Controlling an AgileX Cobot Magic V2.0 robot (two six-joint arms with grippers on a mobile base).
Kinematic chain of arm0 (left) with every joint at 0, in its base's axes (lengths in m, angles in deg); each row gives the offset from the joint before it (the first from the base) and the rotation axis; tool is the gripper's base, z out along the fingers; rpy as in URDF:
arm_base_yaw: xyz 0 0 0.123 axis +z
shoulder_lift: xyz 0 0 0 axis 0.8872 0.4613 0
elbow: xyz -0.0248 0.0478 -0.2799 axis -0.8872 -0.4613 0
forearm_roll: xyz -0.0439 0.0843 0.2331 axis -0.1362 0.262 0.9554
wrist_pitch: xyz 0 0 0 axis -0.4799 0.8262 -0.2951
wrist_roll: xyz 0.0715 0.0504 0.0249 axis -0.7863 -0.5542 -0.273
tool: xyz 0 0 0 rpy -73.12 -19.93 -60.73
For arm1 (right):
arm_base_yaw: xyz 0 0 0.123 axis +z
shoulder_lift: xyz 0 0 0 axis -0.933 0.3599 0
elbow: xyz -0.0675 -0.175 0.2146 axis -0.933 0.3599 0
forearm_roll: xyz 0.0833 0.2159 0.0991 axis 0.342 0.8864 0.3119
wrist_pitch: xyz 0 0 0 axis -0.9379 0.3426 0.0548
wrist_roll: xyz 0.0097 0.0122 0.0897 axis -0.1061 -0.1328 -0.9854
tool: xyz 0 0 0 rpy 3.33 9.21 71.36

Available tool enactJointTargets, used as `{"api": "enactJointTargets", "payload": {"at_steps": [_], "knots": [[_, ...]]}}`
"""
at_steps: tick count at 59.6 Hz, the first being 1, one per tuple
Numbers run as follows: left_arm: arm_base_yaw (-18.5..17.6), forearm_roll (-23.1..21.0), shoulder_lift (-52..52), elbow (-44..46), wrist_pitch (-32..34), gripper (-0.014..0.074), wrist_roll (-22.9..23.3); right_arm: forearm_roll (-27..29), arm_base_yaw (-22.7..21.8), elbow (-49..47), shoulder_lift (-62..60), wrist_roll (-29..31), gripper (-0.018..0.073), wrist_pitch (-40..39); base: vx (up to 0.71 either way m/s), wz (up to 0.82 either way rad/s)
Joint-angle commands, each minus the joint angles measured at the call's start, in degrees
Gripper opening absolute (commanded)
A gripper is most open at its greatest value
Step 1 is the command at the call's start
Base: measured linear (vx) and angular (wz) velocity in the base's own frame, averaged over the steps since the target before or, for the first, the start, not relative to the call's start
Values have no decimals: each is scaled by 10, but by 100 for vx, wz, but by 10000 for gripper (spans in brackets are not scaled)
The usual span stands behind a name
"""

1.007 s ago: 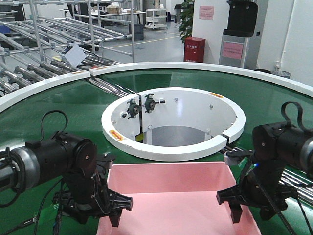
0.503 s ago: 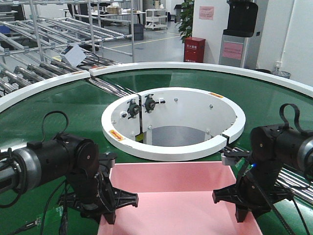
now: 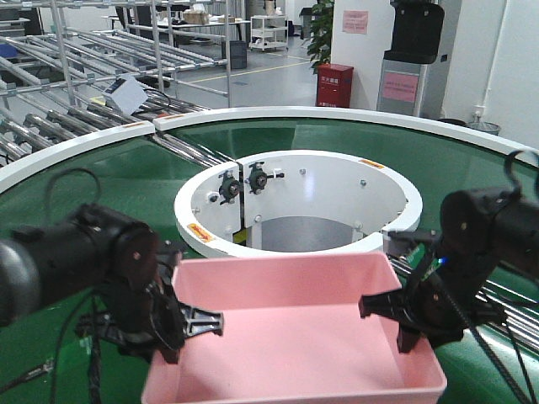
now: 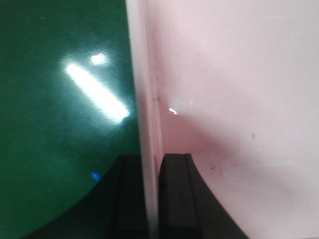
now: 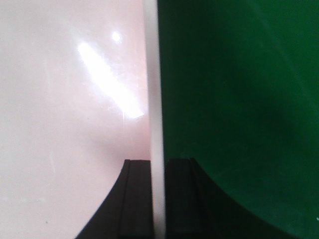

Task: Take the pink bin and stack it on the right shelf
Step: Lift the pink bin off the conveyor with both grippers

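The pink bin [image 3: 295, 328] is a wide pale-pink tub held above the green conveyor belt [image 3: 126, 185] at the front, its open top toward me. My left gripper [image 3: 173, 324] is shut on the bin's left wall; in the left wrist view [image 4: 149, 194] the two black fingers pinch the rim [image 4: 144, 99]. My right gripper [image 3: 404, 324] is shut on the bin's right wall; in the right wrist view [image 5: 158, 199] the fingers clamp the rim [image 5: 152, 74]. The right shelf is out of view.
A white ring [image 3: 295, 210] around a round opening sits just behind the bin. The belt's white outer rim [image 3: 337, 114] curves behind. Grey pipe-and-roller racks [image 3: 93, 59] stand at the back left. A red box [image 3: 335, 84] and a dark machine [image 3: 413, 59] stand at the back.
Both grippers have lifted the pink bin off the belt. Its front rim now shows, where before only its back and side walls and back rim did.
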Motion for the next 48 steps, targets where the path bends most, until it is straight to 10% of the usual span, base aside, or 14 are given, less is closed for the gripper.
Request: {"api": "enactJointTargets", "payload": {"at_steps": [1, 21, 48], "knots": [[0, 58, -73, 18, -38, 62, 16, -64, 19, -17, -77, -34, -9, -7, 0, 0], [-116, 214, -276, -124, -41, 62, 151, -179, 141, 128, -245, -180, -9, -5, 0, 0], [-192, 221, -393, -272, 4, 62, 237, -184, 209, 257, -345, -262, -6, -24, 0, 0]]}}
